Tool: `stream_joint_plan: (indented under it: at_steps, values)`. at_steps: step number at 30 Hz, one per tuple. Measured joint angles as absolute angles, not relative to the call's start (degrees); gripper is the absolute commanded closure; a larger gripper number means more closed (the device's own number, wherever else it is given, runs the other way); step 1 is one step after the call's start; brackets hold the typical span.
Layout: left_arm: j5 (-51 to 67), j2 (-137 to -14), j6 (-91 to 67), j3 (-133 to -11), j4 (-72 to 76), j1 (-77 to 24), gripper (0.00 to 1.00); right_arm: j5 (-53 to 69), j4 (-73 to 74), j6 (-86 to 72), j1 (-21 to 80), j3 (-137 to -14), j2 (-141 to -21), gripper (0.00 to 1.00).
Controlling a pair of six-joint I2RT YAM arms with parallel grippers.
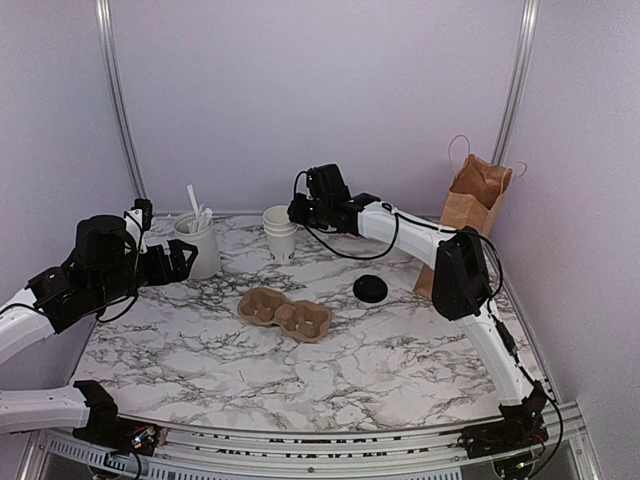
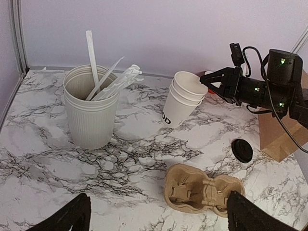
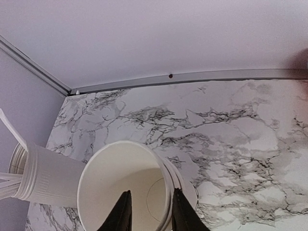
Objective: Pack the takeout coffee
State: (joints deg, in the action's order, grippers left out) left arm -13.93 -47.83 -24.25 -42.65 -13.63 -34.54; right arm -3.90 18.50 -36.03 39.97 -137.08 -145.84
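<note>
Packing is at an early stage, judging by how things lie. On the left, the left gripper hangs with its jaws spread wide and nothing between them, just beside the ribbed utensil holder full of white sticks.

Right of the holder stands a stack of cups, lidless and leaning in the left wrist view, with dark lettering on the lowest one. The takeout coffee is not yet put together: no cup wears a lid. The right gripper reaches into the top cup, one finger inside and one outside its rim wall. The fingers stand close around the wall, but I cannot tell whether they pinch it yet.

Nearer the arms, the cardboard carrier lies on the marble table with both its wells vacant. The black lid lies flat to its right, apart from every cup. At the far right the brown paper bag stands upright; its inside is hidden.

Left to do, as I judge it: separate a cup, lid it, seat it in the carrier and bag it.
</note>
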Motion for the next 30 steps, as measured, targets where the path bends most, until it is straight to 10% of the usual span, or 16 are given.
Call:
stream_joint_plan:
  at_steps: [15,30]
  values:
    - [-13.91,-47.83,-24.27,-42.65,-13.63,-34.54,0.01,-3.88,19.07,-36.49,39.97,-137.1,-146.36,1.0]
    - [-13.67,-47.94,-24.47,-41.25,-13.37,-34.54,0.01,-5.67,24.95,-35.77,39.97,-134.72,-142.47,1.0]
